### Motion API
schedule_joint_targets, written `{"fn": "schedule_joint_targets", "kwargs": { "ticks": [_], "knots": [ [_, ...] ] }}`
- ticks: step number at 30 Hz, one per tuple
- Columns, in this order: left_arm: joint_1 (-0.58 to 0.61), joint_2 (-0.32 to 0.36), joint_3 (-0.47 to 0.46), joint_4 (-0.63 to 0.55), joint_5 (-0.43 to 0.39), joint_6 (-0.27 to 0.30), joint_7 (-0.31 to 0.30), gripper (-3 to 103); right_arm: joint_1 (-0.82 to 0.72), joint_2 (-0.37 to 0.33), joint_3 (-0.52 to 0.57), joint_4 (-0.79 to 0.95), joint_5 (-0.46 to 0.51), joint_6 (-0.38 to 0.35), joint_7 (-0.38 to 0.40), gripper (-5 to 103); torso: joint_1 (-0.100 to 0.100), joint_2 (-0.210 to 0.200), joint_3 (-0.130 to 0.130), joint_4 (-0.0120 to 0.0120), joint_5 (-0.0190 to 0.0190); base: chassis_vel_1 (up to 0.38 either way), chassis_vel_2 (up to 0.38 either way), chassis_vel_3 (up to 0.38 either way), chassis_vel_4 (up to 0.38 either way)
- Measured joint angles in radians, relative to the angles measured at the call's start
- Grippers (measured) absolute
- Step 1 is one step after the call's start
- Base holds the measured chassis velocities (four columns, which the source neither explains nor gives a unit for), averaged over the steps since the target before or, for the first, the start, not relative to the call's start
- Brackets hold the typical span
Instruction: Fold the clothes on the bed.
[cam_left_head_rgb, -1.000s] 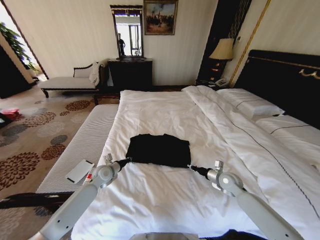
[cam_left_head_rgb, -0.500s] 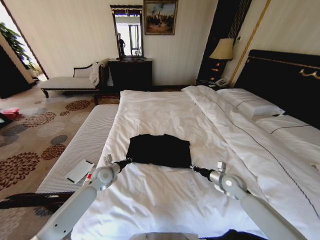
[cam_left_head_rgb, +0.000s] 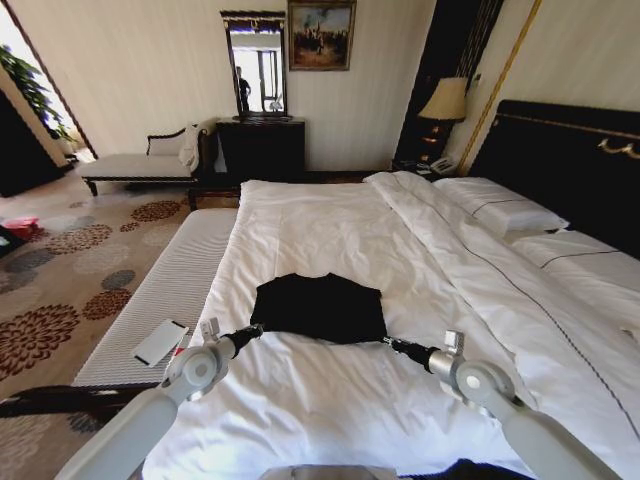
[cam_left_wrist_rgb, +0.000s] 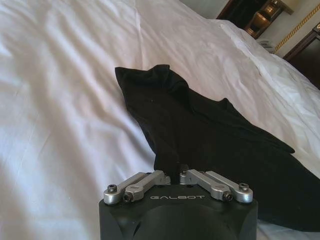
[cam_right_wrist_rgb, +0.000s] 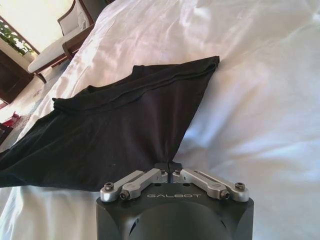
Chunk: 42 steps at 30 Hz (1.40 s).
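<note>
Black T-shirt, partly folded, lay at centre of the bed on white duvet, near hem toward six o'clock, folded far edge toward twelve. Left gripper was clamped on the near corner at seven o'clock of the shirt; in the left wrist view, left gripper seen with jaws together on a pinch of black cloth rising in a ridge from the fingertips. Right gripper was clamped on the near corner at five o'clock; in the right wrist view, right gripper seen pressed together on the cloth, fabric fanning away taut from the pinch. Compared with a second earlier: both arms drawn back toward six o'clock, elbows lower in the head view, left grip unchanged, right gripper now closed, on the same two corners; shirt dragged slightly nearer the foot of the bed, near hem stretched wider and straighter between the two grippers, outline flatter. Judged: a tensioning and smoothing pull, hem squared off and ready for a further fold; task partway done, not yet a compact stack. Flat white card-like item lay on the bench at nine o'clock of the left arm, untouched.
</note>
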Motion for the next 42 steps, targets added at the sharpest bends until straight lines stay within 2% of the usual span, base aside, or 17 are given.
{"fn": "schedule_joint_targets", "kwargs": {
  "ticks": [9,12,20,29,32,38,42],
  "knots": [
    [0.181,0.009,-0.109,-0.095,0.021,0.000,0.010,2,-0.214,0.036,0.139,0.090,-0.072,0.018,-0.051,0,0.000,0.000,0.000,-0.0002,0.0000,0.000,0.000,0.000,0.000],
    [0.280,-0.005,-0.177,-0.144,0.034,-0.001,0.019,2,-0.283,0.051,0.186,0.139,-0.091,0.025,-0.063,0,0.000,0.000,0.000,-0.0001,-0.0001,0.000,0.000,0.000,0.000],
    [0.417,-0.048,-0.242,-0.235,0.106,-0.016,0.036,2,-0.361,0.083,0.227,0.195,-0.149,0.039,-0.075,0,0.000,0.000,0.000,0.0002,-0.0002,0.000,0.000,0.000,0.000],
    [0.540,-0.058,-0.297,-0.300,0.146,-0.027,0.055,2,-0.479,0.159,0.275,0.222,-0.254,0.086,-0.142,0,0.000,0.000,0.000,-0.0003,0.0000,0.000,0.000,0.000,0.000],
    [0.613,-0.083,-0.304,-0.304,0.202,-0.043,0.082,2,-0.524,0.183,0.285,0.242,-0.278,0.098,-0.153,0,0.000,0.000,0.000,-0.0001,-0.0001,0.000,0.000,0.000,0.000],
    [0.685,-0.099,-0.343,-0.324,0.218,-0.052,0.105,2,-0.566,0.199,0.293,0.263,-0.297,0.107,-0.163,0,0.000,0.000,0.000,-0.0001,-0.0002,0.000,0.000,0.000,0.000],
    [0.760,-0.098,-0.404,-0.348,0.219,-0.062,0.132,2,-0.610,0.227,0.294,0.280,-0.324,0.118,-0.175,0,0.000,0.000,0.000,-0.0001,-0.0001,0.000,0.000,0.000,0.000]
  ]
}}
